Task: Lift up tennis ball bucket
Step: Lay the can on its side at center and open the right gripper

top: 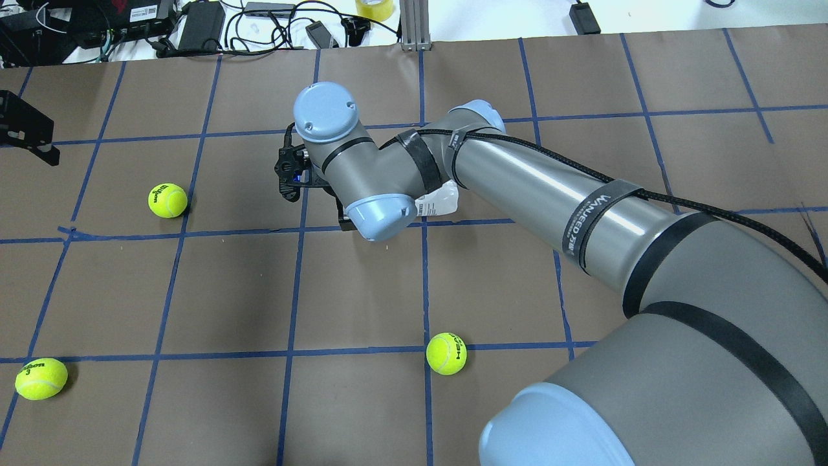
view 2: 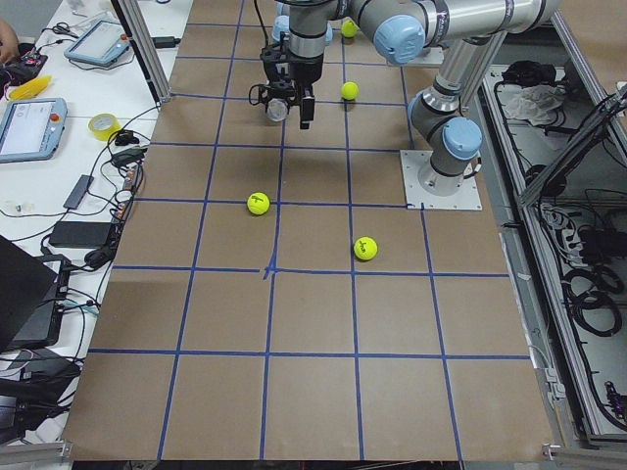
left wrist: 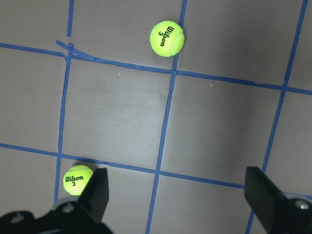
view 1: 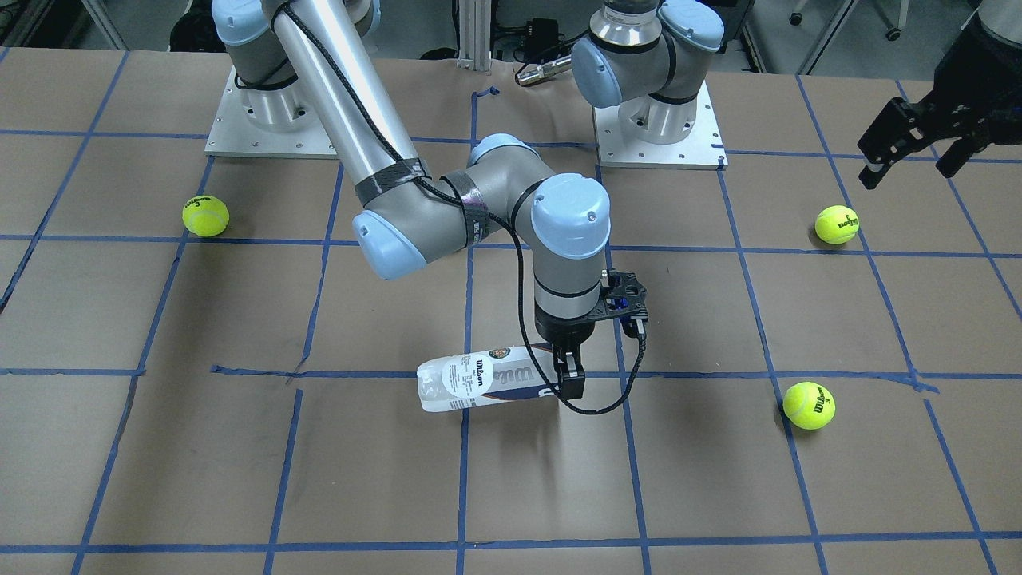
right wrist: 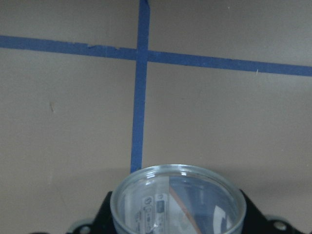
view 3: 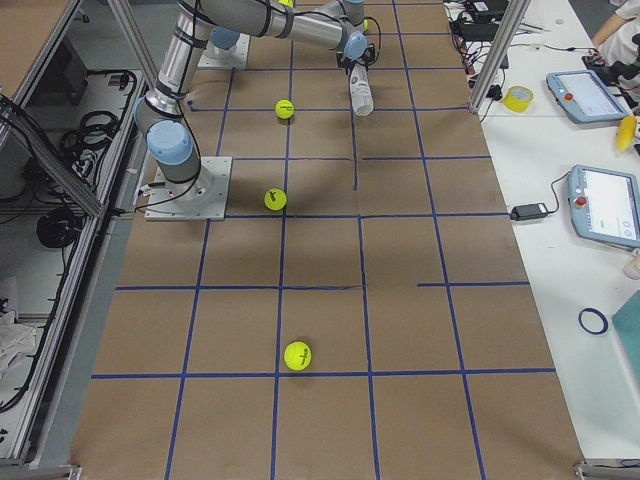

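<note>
The tennis ball bucket [view 1: 479,383] is a clear can with a white-and-navy Wilson label. It lies on its side near the table's middle. My right gripper [view 1: 568,379] is shut on it near its open end. In the right wrist view the can's round rim [right wrist: 178,202] fills the bottom, between the two fingers. In the overhead view only the can's end [top: 441,199] shows under the right arm. The can seems to hang slightly above the table, over its own shadow. My left gripper [view 1: 910,164] is open and empty, high at the table's side [left wrist: 178,195].
Five loose yellow-green tennis balls lie on the brown paper, among them one [view 1: 205,216] near the right arm's base, one [view 1: 837,224] below the left gripper, one [view 1: 809,405] to the side of the can. Blue tape lines [view 1: 468,447] grid the table.
</note>
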Robot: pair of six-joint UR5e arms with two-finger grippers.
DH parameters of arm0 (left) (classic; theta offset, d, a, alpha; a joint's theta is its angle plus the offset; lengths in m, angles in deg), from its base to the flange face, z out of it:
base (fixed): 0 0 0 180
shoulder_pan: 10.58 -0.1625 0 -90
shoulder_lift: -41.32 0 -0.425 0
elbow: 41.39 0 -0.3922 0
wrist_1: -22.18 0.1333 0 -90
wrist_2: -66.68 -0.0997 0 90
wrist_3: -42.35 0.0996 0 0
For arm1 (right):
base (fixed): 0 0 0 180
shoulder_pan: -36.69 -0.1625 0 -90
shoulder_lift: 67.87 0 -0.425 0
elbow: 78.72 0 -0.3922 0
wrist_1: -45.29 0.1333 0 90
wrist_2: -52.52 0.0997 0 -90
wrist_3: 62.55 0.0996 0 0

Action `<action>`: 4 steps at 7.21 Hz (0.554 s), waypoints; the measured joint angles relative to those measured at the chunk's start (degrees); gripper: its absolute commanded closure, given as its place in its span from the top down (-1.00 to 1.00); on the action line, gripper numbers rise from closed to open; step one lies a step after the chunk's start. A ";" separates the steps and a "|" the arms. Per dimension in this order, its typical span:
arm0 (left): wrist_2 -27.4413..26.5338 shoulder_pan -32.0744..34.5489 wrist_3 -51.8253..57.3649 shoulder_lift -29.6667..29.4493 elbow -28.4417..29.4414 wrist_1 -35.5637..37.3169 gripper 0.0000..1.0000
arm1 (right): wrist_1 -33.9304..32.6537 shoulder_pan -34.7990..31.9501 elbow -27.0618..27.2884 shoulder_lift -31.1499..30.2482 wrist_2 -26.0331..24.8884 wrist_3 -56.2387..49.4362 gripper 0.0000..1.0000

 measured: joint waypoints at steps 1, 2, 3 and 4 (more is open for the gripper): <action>-0.01 -0.02 0.00 0.00 0.00 0.00 1.00 | 0.00 -0.03 0.00 0.44 0.27 -0.08 0.99; 0.01 -0.02 0.00 -0.01 0.00 -0.01 1.00 | -0.03 -0.04 -0.07 0.44 0.61 -0.14 0.97; 0.14 0.00 0.00 -0.04 0.01 -0.01 1.00 | 0.14 0.23 -0.19 -0.31 1.96 0.19 0.96; 0.61 0.09 0.00 -0.14 0.14 0.03 1.00 | 1.37 1.41 -0.41 -2.24 4.34 0.76 0.98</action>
